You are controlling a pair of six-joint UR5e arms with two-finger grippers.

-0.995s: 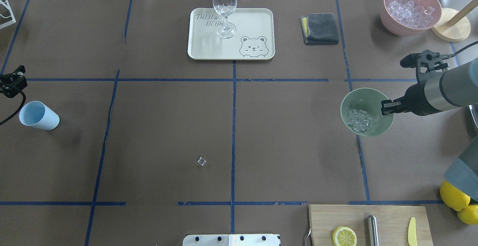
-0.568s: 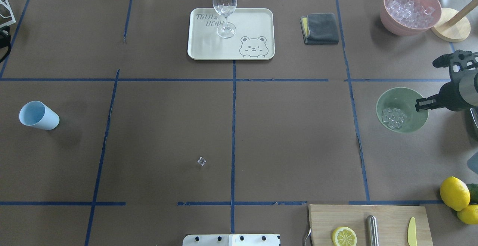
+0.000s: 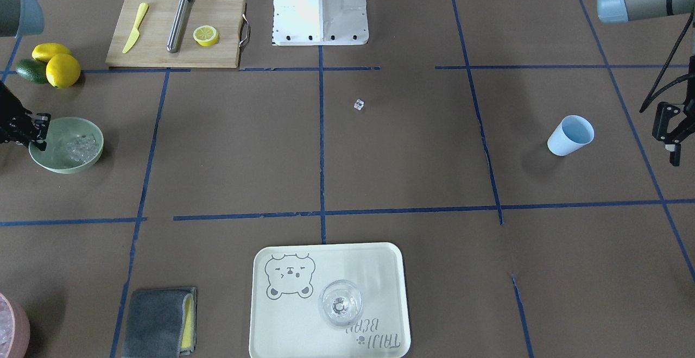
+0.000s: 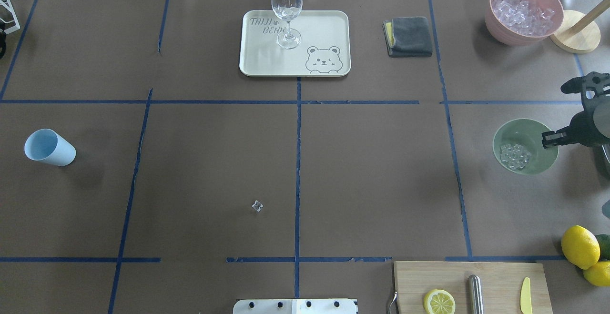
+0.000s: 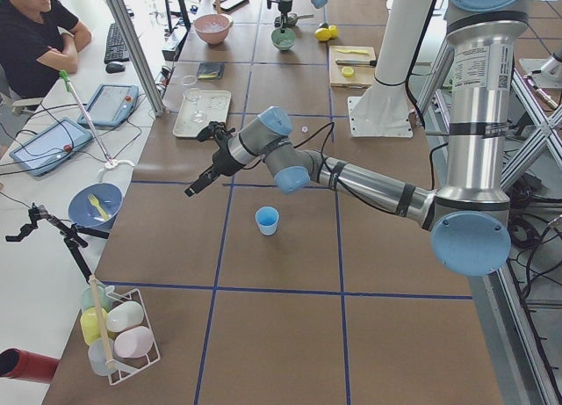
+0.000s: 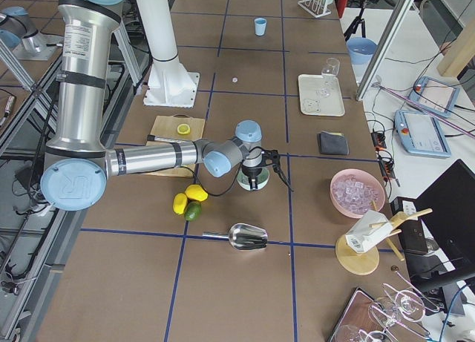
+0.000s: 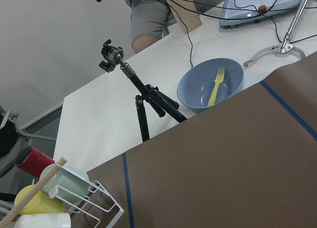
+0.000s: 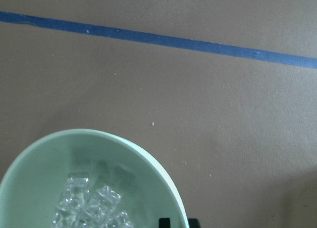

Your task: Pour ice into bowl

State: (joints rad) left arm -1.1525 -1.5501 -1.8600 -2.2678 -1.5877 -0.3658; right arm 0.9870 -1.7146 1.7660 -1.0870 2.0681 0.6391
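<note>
The mint-green bowl (image 4: pixel 524 133) sits at the right side of the table with a heap of clear ice (image 4: pixel 513 156) in it. My right gripper (image 4: pixel 548 140) is opening at the bowl's right rim; it also shows in the front view (image 3: pixel 40 130). The right wrist view shows the bowl (image 8: pixel 44 163) and ice (image 8: pixel 89 205) from close above. One stray ice cube (image 4: pixel 258 206) lies mid-table. The light blue cup (image 4: pixel 49 147) stands empty at the left. My left gripper (image 3: pixel 669 135) hangs open and empty beyond the cup, at the table's left edge.
A pink container of ice (image 4: pixel 523 11) and a wooden stand (image 4: pixel 574 37) are at the back right. A tray (image 4: pixel 333 23) with a wine glass (image 4: pixel 287 11) and a grey cloth (image 4: pixel 409 36) are at the back. Cutting board (image 4: pixel 500 276) and lemons (image 4: pixel 579 246) lie front right.
My right gripper has carried the bowl with its ice to the right, toward the table's right edge. My left gripper has drawn back leftward out of the overhead view.
</note>
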